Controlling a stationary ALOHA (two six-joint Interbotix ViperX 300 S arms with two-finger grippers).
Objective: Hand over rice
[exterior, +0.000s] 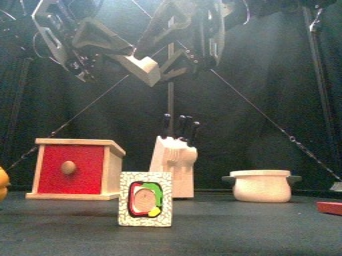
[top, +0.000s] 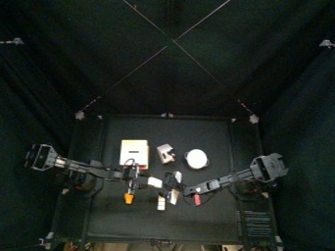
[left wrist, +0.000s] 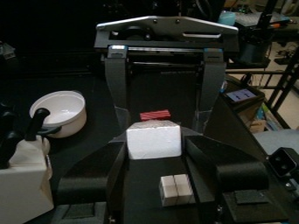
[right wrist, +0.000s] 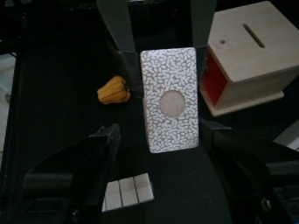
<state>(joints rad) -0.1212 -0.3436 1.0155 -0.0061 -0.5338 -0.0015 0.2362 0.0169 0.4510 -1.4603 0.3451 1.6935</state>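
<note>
Counts:
- 1 rice box
- 1 colourful carton
- 1 wooden box with a red drawer
- 1 knife block
- 1 white pot
- 1 orange pepper
- 1 flat red thing, can't tell what it is
- 2 arms

The rice box is off the table, high over the front middle. It is clamped at one end between the jaws of the left gripper.

The right gripper has its jaws spread wide and is not touching anything. In its wrist view the rice box lies lengthwise in line with the gap. That side shows a white crackle pattern with a plain oval in the middle.

No writing can be read on the rice box. The carton has a red, green and yellow picture, with print too small to read.

The carton stands upright near the table front edge. The drawer box, knife block and pot sit in a row behind it, each apart from the next. The pepper is at the front left and the red thing at the front right, both low. There is open air around the raised box.
</note>
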